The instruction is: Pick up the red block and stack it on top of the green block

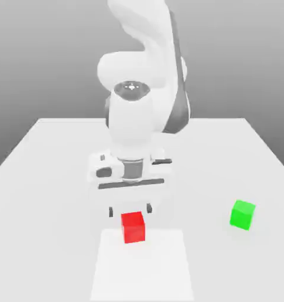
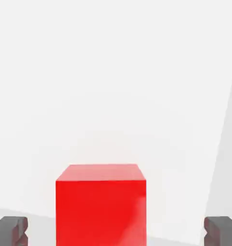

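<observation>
Between the spread fingertips [image 2: 12,229] of the gripper [image 1: 131,210], centred in the gap: red block [image 2: 101,206], small cube, plain matte faces, resting flat on the white table [image 1: 44,165]. Clear space on both flanks, neither fingertip touching; jaws wide apart, nothing held. Seen from the exterior view as red block [image 1: 133,227] just below and in front of the gripper, sitting at the far edge of a paler rectangular patch [image 1: 141,271] of the table surface. Handling, as judged: rigid, light, not fragile; square edges and flat parallel sides well suited to a two-finger pinch; matte finish probably not slippery, though a grip taken too near a top edge could tip or twist the cube. Best hold, as judged: the two opposite vertical faces that face the fingertips, taken around mid-height, pads flat against the faces and not across a corner. Alignment with the jaws appears square, faces running parallel to the fingers. Farther out, off to the gripper's side toward the exterior view's right: green block [image 1: 243,214], like size, also matte, standing alone on the table, well apart from the red block, top face free to receive it. Beyond the gripper: white arm [image 1: 138,88] rising over the table centre, wrist pointing down. Step in hand, as judged: final descent and closing on the red block, lift not yet begun.
</observation>
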